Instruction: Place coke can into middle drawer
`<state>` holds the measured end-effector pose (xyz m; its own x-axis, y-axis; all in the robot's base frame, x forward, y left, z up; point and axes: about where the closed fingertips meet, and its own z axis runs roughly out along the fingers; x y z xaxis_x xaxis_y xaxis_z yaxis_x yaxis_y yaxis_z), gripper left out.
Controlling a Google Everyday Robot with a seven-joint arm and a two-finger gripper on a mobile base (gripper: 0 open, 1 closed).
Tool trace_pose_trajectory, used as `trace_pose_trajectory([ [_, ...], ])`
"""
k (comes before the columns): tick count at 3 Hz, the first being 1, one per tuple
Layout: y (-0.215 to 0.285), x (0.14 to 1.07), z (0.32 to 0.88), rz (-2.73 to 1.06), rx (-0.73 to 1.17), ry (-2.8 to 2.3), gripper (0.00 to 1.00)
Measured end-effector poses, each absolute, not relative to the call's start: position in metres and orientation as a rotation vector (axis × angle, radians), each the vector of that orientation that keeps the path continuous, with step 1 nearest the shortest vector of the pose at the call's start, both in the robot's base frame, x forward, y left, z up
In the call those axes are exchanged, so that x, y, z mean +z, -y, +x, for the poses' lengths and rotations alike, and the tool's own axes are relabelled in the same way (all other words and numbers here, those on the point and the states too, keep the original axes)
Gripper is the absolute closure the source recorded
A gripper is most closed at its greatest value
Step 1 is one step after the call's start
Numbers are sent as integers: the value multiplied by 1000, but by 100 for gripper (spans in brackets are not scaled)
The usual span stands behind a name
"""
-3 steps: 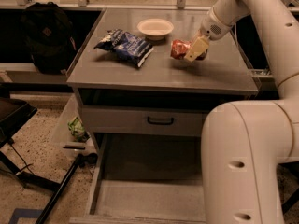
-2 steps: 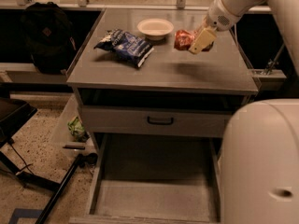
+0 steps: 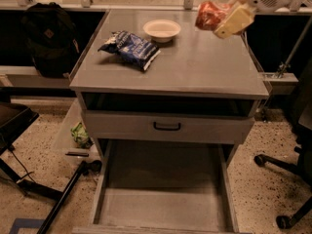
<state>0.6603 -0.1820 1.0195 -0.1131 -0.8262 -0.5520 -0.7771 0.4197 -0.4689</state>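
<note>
The gripper (image 3: 222, 19) hangs above the back right corner of the surface (image 3: 195, 72), clamped on the can (image 3: 208, 14), which sits tilted in its grip, clear of the top. The drawer (image 3: 163, 209) stands pulled out low at the front, below the shut drawer front (image 3: 167, 126), with a bare floor.

To do this carry well, I judge the can should travel forward past the front edge before it comes down, so it clears both that edge and the drawer front. It should then descend over the middle of the drawer floor, away from the side walls. The can is dented and tilted, so a low release would keep it from rolling. The path should stay on the right, well apart from the bag (image 3: 130, 48) and the bowl (image 3: 162, 29).

Against the frame a second ago, the can is higher and farther from the top, where it was just over it. The arm's thick white link, which covered the drawer's right side, is out of view.
</note>
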Motion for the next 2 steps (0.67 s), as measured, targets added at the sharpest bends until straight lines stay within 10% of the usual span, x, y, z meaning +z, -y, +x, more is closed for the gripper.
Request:
trace_pose_trajectory([
  [2, 167, 1066, 508, -1282, -166, -1830, 100],
])
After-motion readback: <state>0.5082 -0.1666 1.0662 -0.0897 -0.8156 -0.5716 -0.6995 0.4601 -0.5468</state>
